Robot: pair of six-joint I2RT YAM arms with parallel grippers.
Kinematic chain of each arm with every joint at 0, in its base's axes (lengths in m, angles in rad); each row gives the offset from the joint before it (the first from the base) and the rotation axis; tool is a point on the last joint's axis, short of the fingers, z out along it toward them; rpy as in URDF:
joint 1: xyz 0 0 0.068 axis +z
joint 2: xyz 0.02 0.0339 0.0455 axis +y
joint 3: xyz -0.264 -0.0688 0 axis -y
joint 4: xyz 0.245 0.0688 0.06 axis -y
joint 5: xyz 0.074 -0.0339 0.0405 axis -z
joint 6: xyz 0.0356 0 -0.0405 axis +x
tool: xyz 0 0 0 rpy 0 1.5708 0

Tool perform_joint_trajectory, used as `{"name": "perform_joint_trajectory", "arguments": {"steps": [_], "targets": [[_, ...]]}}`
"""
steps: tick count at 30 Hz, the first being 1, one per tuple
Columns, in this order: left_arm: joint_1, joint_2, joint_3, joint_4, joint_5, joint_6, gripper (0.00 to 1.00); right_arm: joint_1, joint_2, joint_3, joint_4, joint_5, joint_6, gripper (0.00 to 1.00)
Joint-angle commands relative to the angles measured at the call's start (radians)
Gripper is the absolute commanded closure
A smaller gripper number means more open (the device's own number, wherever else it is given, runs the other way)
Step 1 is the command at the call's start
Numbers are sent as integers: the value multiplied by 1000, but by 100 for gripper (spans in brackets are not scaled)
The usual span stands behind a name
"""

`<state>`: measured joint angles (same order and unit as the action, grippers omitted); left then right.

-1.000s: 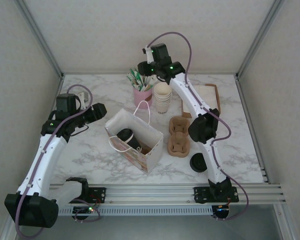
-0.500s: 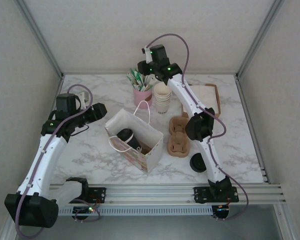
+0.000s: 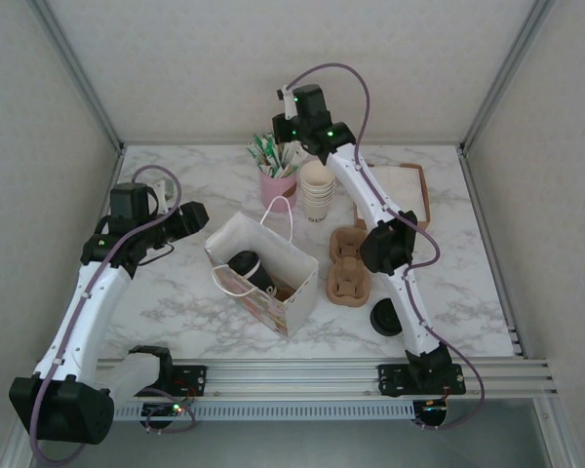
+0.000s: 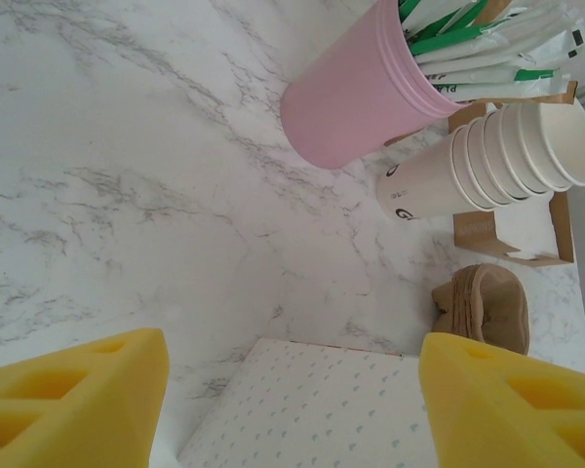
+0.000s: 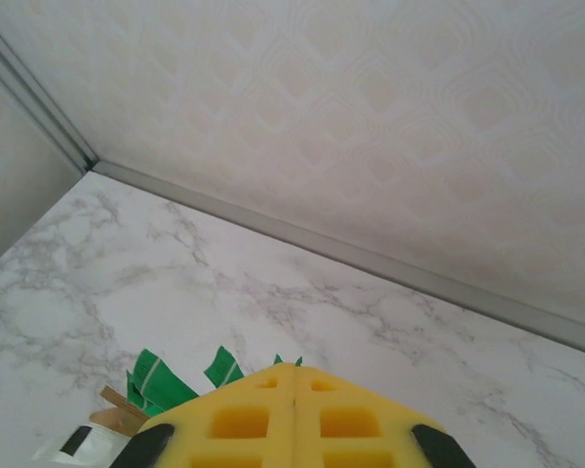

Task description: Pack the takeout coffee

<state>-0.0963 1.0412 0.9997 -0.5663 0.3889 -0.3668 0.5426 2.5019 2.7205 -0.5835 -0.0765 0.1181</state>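
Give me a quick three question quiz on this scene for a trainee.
1. True or false: the coffee sits inside the bag.
2. The right gripper is: A wide open, B shut, C gripping a lid.
3. What holds the packets?
Key: 1 true; 2 B; 3 the pink cup.

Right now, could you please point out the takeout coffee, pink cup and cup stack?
takeout coffee (image 3: 243, 262): top external view, black lid.
pink cup (image 4: 349, 105): left wrist view, side wall.
cup stack (image 4: 424, 185): left wrist view, outermost cup's wall.
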Motion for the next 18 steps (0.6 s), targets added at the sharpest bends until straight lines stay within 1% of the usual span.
{"name": "perform_joint_trajectory", "arguments": {"steps": [1,6,12,18], "targets": [[0,-13,-9,14,24,-5,32,-6,6,53,28,-12,-7,100],[-1,-13,-9,15,27,-3,32,-6,-3,52,12,-10,-27,100],[-2,-13,-9,15,25,-7,32,-6,-27,53,-1,-23,-12,100],[-2,-12,-12,16,8,-7,31,-2,-118,61,11,-27,-3,100]]}}
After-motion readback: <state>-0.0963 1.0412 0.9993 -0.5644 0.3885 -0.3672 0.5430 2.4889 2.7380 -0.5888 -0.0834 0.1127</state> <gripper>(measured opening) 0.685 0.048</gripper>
